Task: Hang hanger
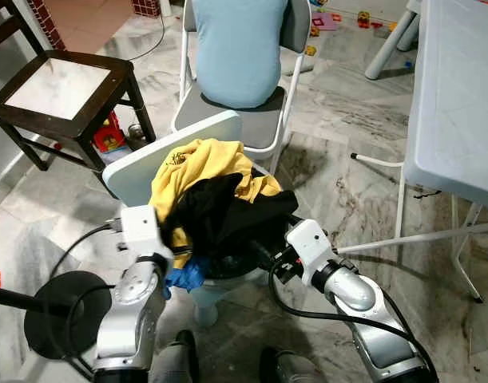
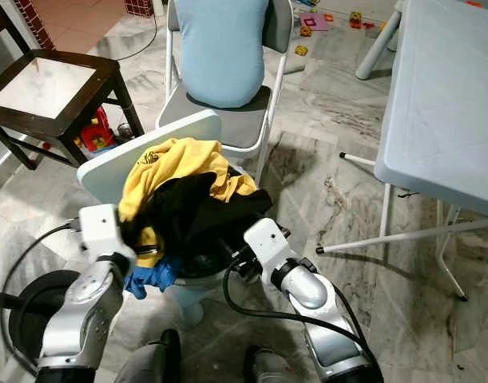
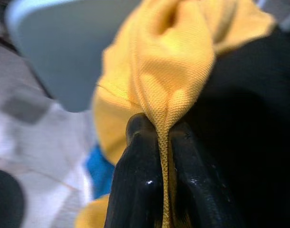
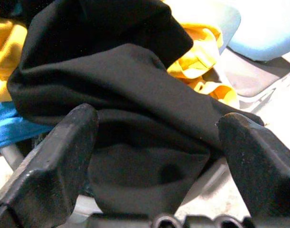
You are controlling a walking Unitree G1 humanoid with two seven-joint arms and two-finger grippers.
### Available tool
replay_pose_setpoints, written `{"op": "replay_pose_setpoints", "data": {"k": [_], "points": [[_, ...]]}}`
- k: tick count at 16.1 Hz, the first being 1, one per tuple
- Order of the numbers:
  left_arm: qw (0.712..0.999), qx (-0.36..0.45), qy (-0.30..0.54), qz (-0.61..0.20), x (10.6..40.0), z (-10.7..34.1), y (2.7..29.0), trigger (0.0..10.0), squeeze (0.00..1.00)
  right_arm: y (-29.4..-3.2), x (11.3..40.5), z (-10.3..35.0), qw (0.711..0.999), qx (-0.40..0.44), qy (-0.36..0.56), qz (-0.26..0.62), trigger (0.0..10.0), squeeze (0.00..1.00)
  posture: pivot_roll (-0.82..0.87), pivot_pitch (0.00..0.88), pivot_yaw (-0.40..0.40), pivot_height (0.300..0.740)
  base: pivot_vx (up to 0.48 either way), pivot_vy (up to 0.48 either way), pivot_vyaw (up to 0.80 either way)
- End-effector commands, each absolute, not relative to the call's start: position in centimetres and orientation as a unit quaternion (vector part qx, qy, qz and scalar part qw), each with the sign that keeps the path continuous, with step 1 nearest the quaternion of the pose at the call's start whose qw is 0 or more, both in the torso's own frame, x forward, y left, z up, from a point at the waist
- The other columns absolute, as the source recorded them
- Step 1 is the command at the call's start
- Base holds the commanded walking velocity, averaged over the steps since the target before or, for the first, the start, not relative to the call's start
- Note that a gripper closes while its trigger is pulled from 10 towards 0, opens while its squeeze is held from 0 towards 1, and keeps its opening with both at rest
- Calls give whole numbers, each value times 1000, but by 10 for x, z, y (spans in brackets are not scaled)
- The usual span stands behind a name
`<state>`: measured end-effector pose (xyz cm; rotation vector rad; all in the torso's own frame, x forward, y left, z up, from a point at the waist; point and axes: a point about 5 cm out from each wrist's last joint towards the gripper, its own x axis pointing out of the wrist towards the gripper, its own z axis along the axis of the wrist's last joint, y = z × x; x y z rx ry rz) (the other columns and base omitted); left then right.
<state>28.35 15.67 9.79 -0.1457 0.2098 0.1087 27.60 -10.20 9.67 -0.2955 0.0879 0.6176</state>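
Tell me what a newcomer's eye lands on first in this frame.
First, the heap of clothes on the white chair directly before the robot: a black garment over a yellow garment, with blue cloth underneath. The left gripper is shut on a fold of the yellow garment, while the right gripper stands open at the black one.

A pale blue chair [image 1: 148, 163] stands just before the robot, heaped with a yellow garment [image 1: 192, 163], a black garment [image 1: 228, 211] and a bit of blue cloth [image 1: 186, 275]. The left arm [image 1: 136, 303] reaches to the yellow garment's edge; the right arm [image 1: 347, 291] reaches under the black one. Beyond stand a dark wooden stool [image 1: 64, 88], a grey folding chair [image 1: 251, 120] and a white table [image 1: 455, 96].
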Motion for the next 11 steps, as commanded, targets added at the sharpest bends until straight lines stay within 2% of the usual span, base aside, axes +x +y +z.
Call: {"op": "replay_pose_setpoints", "data": {"k": [1, 2, 4, 6, 8, 11], "points": [[990, -57, 89, 93, 280, 101, 169, 0, 0, -106, 273, 90, 943, -139, 56, 297, 10000, 0, -4, 249, -44, 740, 0, 0, 0], [987, -43, 67, 137, 279, 108, 182, 0, 0, -105, 271, 89, 939, -142, 57, 307, 10000, 0, 4, 239, -60, 740, 0, 0, 0], [987, -16, 33, 157, 279, 119, 188, 0, 0, -104, 274, 91, 938, -145, 54, 310, 10000, 0, 6, 239, -68, 740, 0, 0, 0], [990, -22, 19, 140, 280, 125, 182, 0, 0, -105, 277, 93, 939, -145, 50, 307, 10000, 0, 7, 242, -71, 740, 0, 0, 0], [991, 7, -24, 128, 283, 139, 177, 0, 0, -105, 277, 93, 939, -146, 49, 307, 10000, 0, 3, 245, -69, 740, 0, 0, 0], [988, -3, -141, 67, 297, 193, 158, 0, 0, -104, 272, 90, 939, -144, 52, 308, 10000, 0, -3, 242, -66, 740, 0, 0, 0]]}}
